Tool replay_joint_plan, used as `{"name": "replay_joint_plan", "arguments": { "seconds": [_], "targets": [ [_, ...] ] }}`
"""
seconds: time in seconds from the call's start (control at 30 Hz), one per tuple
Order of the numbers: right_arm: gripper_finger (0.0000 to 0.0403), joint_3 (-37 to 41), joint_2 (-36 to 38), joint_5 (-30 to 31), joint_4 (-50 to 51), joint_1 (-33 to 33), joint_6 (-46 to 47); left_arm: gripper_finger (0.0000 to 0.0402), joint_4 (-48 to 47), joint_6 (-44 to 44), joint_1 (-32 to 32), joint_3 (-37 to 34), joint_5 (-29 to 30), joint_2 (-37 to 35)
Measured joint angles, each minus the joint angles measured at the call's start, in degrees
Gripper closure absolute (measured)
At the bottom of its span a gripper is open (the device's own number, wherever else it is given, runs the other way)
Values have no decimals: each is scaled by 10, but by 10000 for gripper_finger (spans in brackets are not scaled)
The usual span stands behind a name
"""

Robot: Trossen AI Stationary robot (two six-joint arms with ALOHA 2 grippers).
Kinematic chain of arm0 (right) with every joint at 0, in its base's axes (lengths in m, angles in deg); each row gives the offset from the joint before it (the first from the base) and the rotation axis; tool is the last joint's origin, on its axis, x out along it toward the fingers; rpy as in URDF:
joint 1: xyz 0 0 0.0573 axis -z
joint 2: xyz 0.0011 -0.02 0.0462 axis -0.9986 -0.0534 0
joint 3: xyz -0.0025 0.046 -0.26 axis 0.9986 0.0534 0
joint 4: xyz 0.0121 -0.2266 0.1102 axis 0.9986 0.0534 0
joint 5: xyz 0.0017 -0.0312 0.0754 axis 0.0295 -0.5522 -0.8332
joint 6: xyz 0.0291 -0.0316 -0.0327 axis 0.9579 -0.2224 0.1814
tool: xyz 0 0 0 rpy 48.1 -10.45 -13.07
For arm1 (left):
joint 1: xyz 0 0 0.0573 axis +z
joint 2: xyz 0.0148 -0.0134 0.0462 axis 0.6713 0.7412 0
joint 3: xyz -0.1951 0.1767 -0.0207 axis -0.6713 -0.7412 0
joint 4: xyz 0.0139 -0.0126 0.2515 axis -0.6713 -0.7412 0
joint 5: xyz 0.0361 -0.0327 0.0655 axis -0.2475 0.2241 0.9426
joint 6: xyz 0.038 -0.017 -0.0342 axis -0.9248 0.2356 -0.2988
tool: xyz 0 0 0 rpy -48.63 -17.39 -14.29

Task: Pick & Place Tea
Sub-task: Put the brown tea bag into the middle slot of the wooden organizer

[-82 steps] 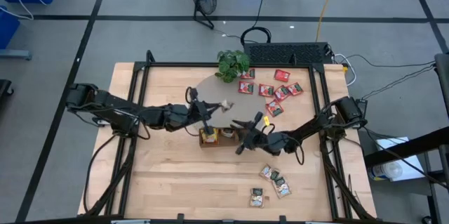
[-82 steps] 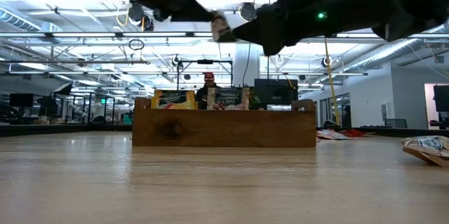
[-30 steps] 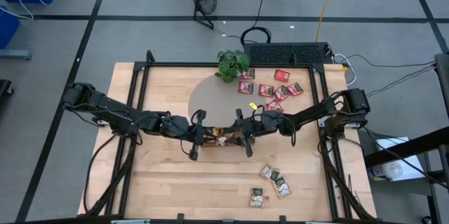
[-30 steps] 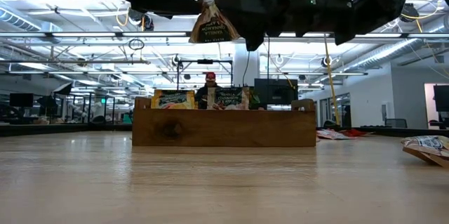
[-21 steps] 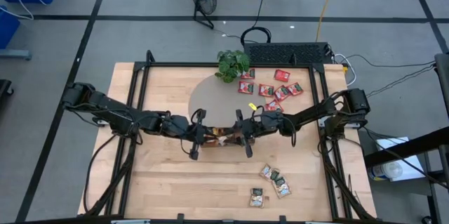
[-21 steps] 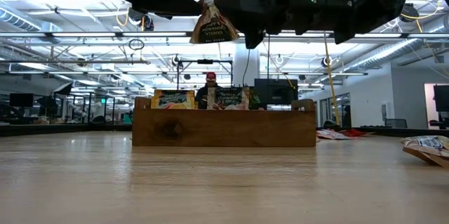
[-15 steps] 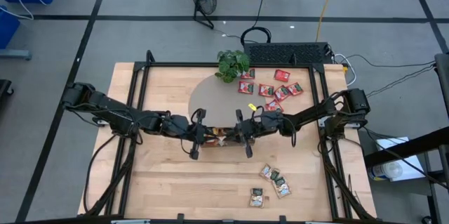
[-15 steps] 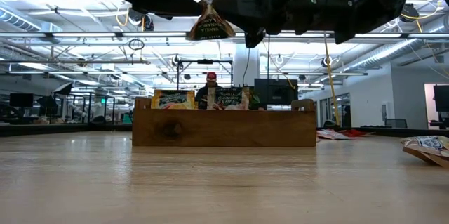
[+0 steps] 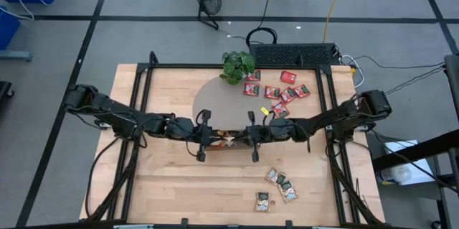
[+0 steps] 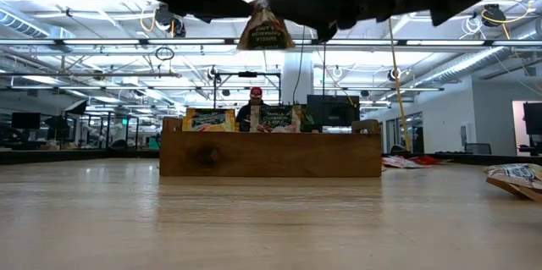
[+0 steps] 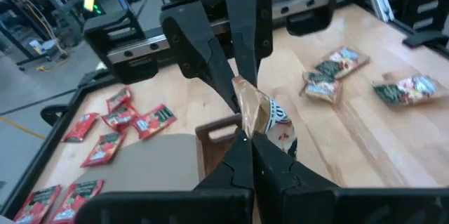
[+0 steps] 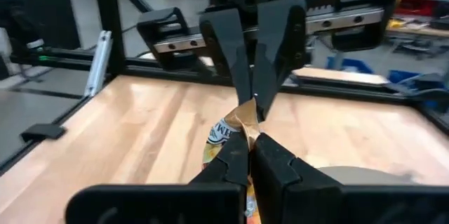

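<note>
tea packets (image 9: 278, 92): red | tray (image 10: 269, 153): brown wood | plant (image 9: 237, 64): green

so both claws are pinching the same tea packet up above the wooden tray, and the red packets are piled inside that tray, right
Not quite: the red packets lie loose on the table beside the plant, as the high view shows. Both claws, left and right, do pinch one tea packet above the wooden tray.

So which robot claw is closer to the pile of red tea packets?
Right. The right gripper sits just below-left of the red tea packets; the left gripper meets it from farther left, both pinching one tea packet.
</note>
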Motion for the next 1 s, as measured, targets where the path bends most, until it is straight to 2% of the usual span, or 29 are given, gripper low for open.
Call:
{"name": "replay_joint_plan", "arguments": {
  "seconds": [0.3, 0.47, 0.83, 1.0],
  "targets": [
    [403, 13, 24, 89, 61, -33, -11, 401, -2, -1, 0, 0, 0, -1],
    [403, 32, 25, 94, 93, -36, -4, 401, -15, 0, -2, -3, -1, -2],
    [403, 36, 35, 93, 37, -41, -10, 401, 1, -2, -1, -2, 2, -3],
    [403, 38, -20, 110, -5, -36, -17, 401, 9, -4, 1, -2, 9, -3]
  ]
}}
